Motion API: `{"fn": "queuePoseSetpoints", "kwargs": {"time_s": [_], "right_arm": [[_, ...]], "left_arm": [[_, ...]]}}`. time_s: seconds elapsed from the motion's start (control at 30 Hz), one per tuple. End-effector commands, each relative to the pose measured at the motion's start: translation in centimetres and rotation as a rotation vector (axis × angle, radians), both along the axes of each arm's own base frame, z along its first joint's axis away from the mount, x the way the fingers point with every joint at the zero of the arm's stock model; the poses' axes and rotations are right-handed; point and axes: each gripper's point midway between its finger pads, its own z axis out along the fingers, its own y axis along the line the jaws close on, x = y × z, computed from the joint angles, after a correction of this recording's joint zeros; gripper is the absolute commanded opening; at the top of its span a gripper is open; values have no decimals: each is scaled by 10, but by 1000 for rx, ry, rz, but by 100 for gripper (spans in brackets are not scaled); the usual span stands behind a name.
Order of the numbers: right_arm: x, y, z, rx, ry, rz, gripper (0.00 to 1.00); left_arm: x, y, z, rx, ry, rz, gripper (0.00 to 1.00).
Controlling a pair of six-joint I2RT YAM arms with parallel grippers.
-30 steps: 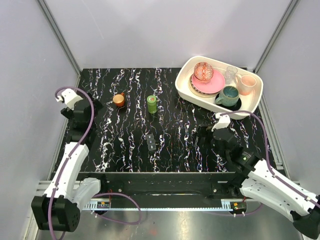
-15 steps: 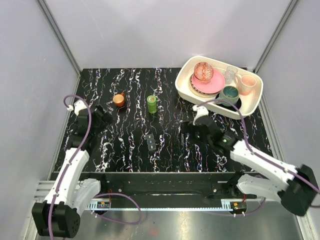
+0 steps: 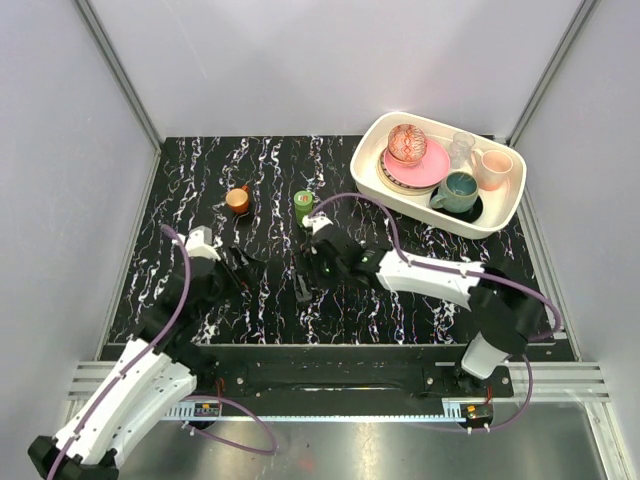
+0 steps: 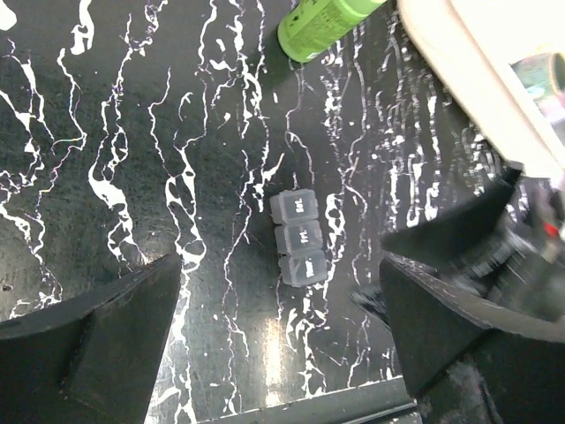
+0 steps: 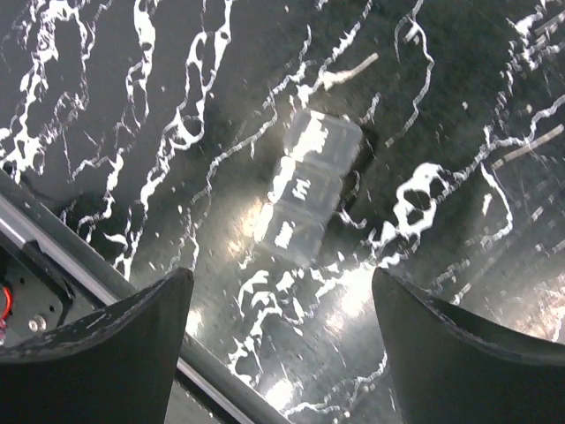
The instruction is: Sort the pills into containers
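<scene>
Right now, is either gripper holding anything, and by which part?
Nothing is held. The left gripper and right gripper are both open and empty; the pill box lies on the table, untouched, below the right one.

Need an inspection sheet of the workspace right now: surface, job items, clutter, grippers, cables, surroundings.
Surface: black table with white veining.
Job's things: pill box, a strip of three compartments, lids seemingly closed, lying flat on the table. Loose pills: nothing seen.
Clutter: green bottle and orange cup stand beyond the box. A white tray at the far right holds crockery.
Grippers: left gripper open, empty, pointed at the box. Right gripper open, empty, over the box.
Cables: purple cables run along both arms, and the right one loops above the table. No snag seen.
Surroundings: grey walls on three sides.
</scene>
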Motion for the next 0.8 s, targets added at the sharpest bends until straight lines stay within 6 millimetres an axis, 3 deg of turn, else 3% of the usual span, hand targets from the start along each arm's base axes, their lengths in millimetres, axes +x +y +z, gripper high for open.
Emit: {"fn": "queuePoseSetpoints", "kwargs": {"time_s": [0.0, 0.13, 0.27, 0.4, 0.43, 0.47, 0.53, 0.57, 0.77], "right_arm": [[26, 30, 14, 31, -59, -55, 84], [31, 48, 4, 14, -58, 12, 47], [31, 72, 10, 49, -52, 108, 18], [20, 91, 3, 64, 19, 221, 0], [14, 86, -18, 5, 77, 233, 0], [19, 95, -11, 9, 74, 241, 0], [16, 89, -34, -77, 128, 253, 0], [21, 92, -31, -84, 115, 246, 0], [44, 70, -54, -256, 63, 159, 0]], "left_arm": [[-12, 7, 20, -77, -92, 31, 99], [-23, 16, 27, -48, -100, 30, 99], [-26, 18, 27, -38, -84, 28, 99], [-28, 18, 24, -56, -81, 37, 99], [-28, 18, 22, -56, -80, 37, 99], [-29, 19, 22, -59, -80, 40, 99], [-29, 19, 20, -67, -78, 44, 99], [-30, 18, 20, -69, -76, 42, 99], [-31, 18, 14, -72, -60, 45, 99]]}}
